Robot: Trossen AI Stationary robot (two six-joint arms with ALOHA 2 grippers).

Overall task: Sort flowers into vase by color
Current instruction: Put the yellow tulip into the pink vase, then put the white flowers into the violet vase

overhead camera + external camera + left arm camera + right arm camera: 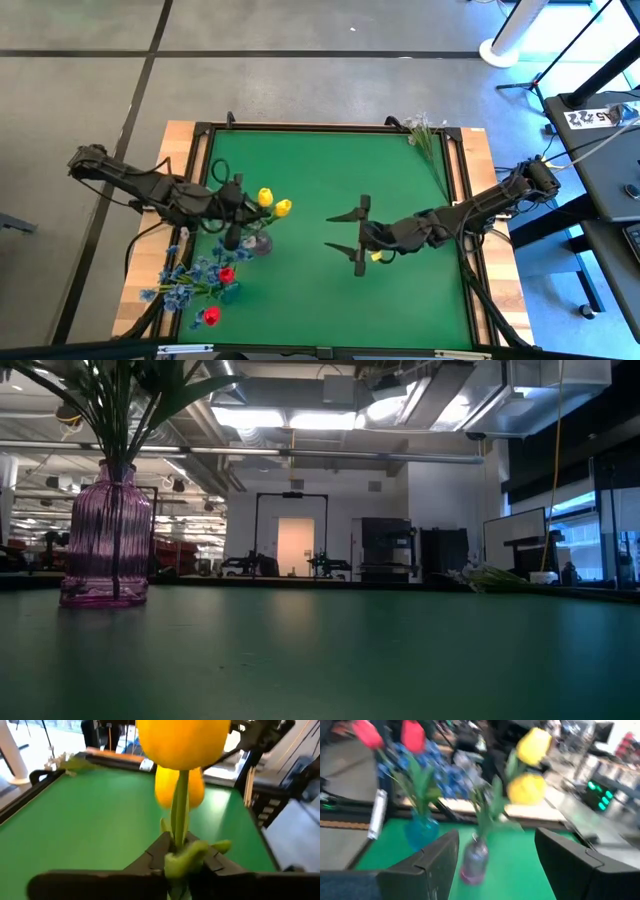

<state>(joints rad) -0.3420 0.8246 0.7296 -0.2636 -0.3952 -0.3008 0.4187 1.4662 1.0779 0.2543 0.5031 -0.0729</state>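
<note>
Green table (330, 190), workshop room beyond. Left gripper (175, 857) fingers pinched on stem of yellow tulips (273, 202), held over pink ribbed vase (106, 535). Right gripper (345, 232) mid-table, fingers spread wide, holding nothing. Blue vase (421, 831) beside pink one, carrying blue blossoms (185, 275) and red tulips (218, 295); white blossoms (425, 135) unsorted at far edge. Step judged: seating yellows in vase; next needs release, then fetching whites. No legible writing.
</note>
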